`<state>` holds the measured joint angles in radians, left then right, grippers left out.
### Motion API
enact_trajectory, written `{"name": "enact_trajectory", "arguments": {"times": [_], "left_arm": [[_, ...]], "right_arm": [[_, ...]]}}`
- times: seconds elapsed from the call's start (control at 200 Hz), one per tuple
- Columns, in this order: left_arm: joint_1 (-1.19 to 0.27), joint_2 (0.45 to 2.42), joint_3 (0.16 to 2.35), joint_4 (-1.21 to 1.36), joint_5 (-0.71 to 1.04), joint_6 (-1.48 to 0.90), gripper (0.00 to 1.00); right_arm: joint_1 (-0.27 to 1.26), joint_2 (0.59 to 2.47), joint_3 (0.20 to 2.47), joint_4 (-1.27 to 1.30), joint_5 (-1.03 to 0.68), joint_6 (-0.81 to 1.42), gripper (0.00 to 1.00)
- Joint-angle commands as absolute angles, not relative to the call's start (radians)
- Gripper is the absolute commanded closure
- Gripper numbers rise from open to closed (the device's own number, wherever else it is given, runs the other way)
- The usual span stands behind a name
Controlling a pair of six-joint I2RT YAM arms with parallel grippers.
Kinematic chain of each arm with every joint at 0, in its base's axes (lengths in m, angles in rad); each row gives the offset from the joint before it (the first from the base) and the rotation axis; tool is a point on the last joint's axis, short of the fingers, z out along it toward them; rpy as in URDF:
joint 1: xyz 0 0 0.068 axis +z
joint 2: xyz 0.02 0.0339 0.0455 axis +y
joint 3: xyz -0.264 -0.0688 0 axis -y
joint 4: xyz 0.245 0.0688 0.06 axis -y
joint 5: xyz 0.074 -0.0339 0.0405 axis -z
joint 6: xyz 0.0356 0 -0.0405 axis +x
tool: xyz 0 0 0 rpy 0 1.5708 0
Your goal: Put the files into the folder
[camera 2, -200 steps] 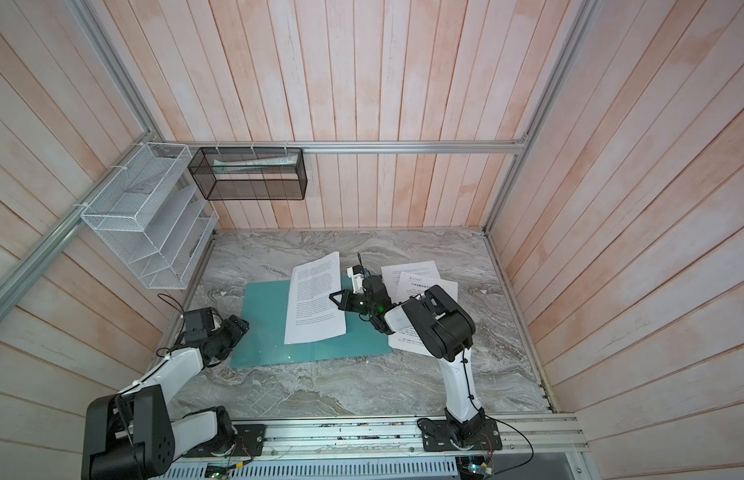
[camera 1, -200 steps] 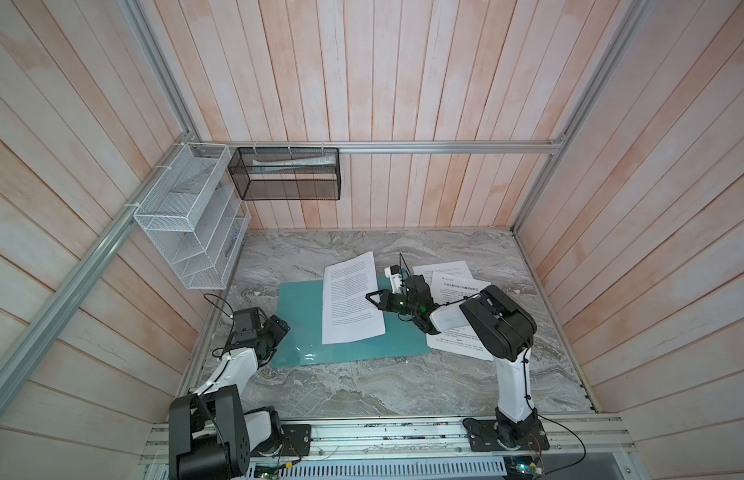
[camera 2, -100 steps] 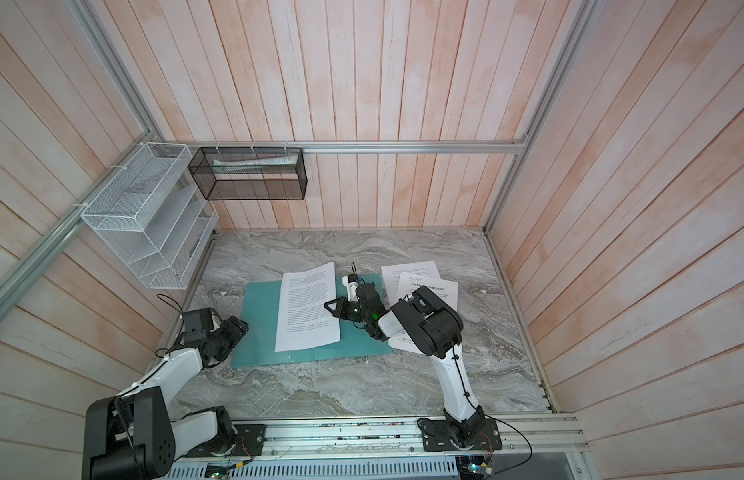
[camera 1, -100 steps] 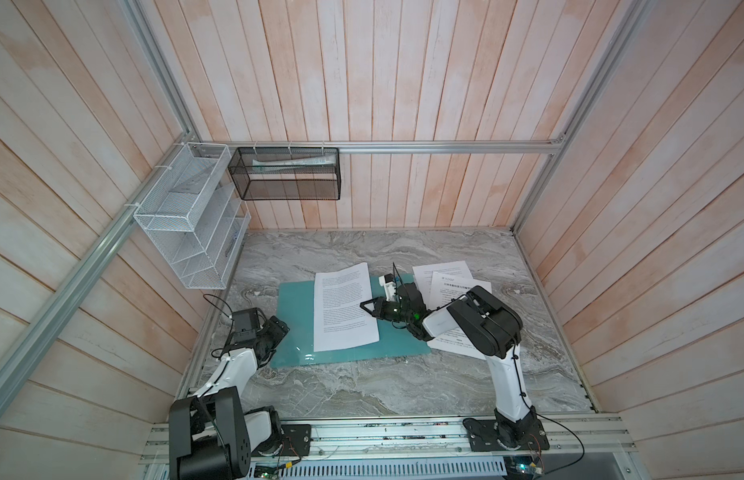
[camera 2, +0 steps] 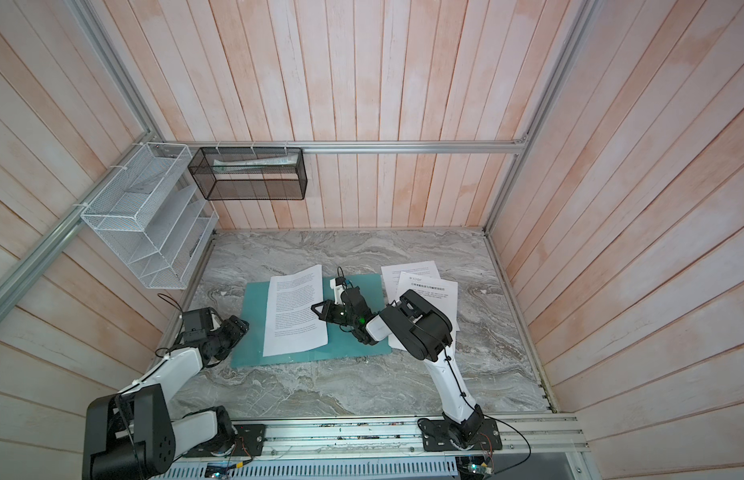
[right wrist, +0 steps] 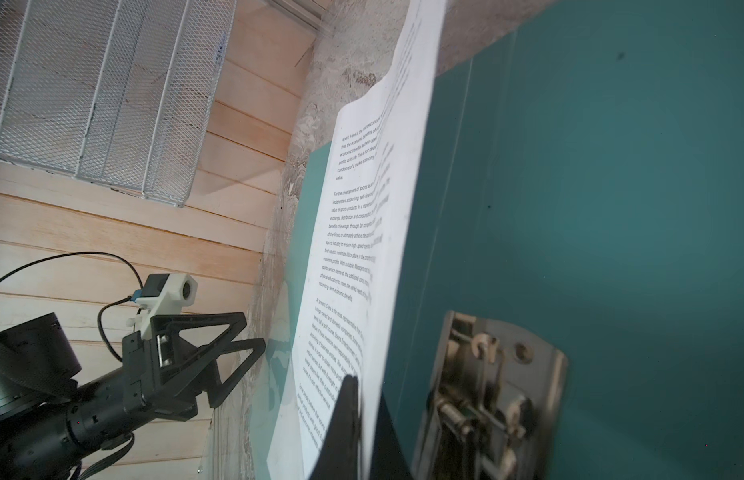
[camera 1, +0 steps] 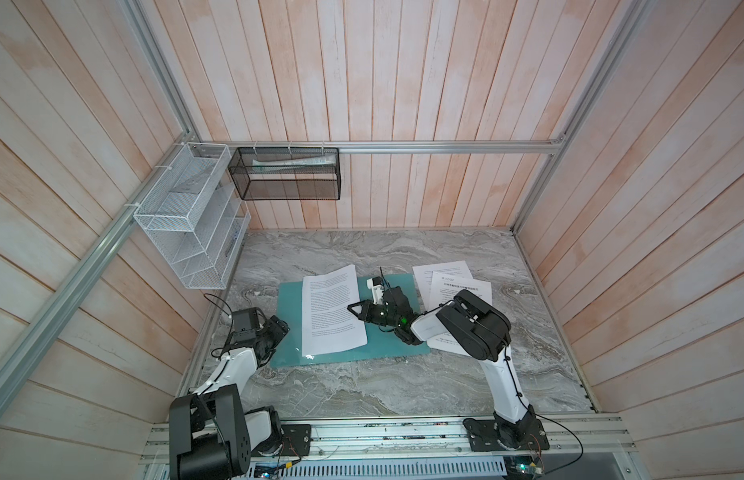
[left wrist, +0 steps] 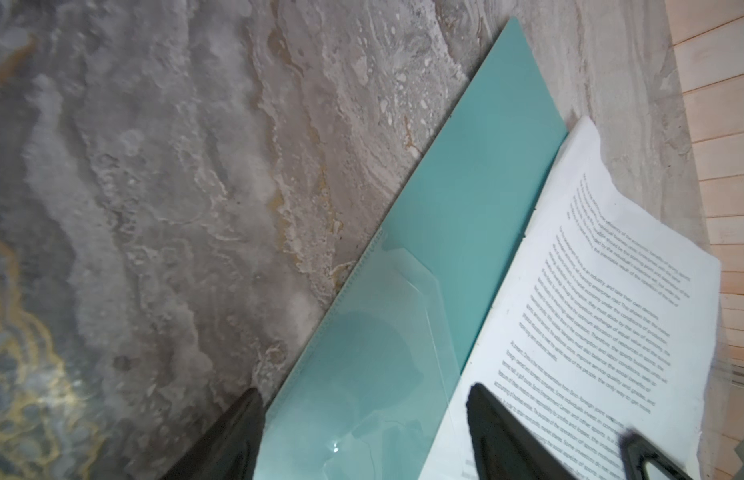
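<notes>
Right now my right gripper (camera 1: 353, 308) is closed tight on the right-hand edge of a printed sheet (camera 1: 331, 311). In the right wrist view that edge is lifted a little while the rest lies flat. The sheet rests on the left half of the open teal folder (camera 1: 290, 305), and its far end sticks out past the folder's far edge onto the marble table (camera 1: 362, 386). The folder itself lies flat and open near the middle of the table, and its metal clip (right wrist: 486, 386) sits on the inside just beside my closed fingertips.

My left gripper (left wrist: 362, 413) hangs over the folder's near left corner with its jaws spread wide and holding nothing. Below them is the corner's clear pocket (left wrist: 383, 353). One finger shows over the table's side, the other over the sheet's near end. Whether it touches the folder I cannot tell.

Just right of the folder lie two more sheets (camera 1: 459, 286), overlapping, the upper one with a bold heading, partly under my right arm.
</notes>
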<state>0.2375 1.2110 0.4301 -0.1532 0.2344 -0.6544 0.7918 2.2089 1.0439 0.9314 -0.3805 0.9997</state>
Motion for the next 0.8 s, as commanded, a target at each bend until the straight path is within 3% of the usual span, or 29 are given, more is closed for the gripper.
{"name": "enact_trajectory", "arguments": {"times": [0.0, 0.505, 0.695, 0.765, 0.795], "left_arm": [[0.241, 1.239, 0.414, -0.21, 0.254, -0.646, 0.21], [0.241, 1.243, 0.413, -0.203, 0.266, -0.641, 0.21], [0.241, 1.244, 0.412, -0.201, 0.269, -0.643, 0.22], [0.24, 1.244, 0.411, -0.197, 0.269, -0.644, 0.22], [0.241, 1.244, 0.412, -0.198, 0.267, -0.644, 0.22]], "right_arm": [[0.804, 2.22, 1.067, 0.914, -0.323, 1.013, 1.0], [0.87, 2.269, 1.142, 0.881, -0.296, 1.084, 1.0], [0.87, 2.258, 1.177, 0.759, -0.341, 1.047, 1.0], [0.864, 2.226, 1.18, 0.682, -0.35, 0.985, 0.69], [0.862, 2.21, 1.189, 0.633, -0.349, 0.955, 0.61]]}}
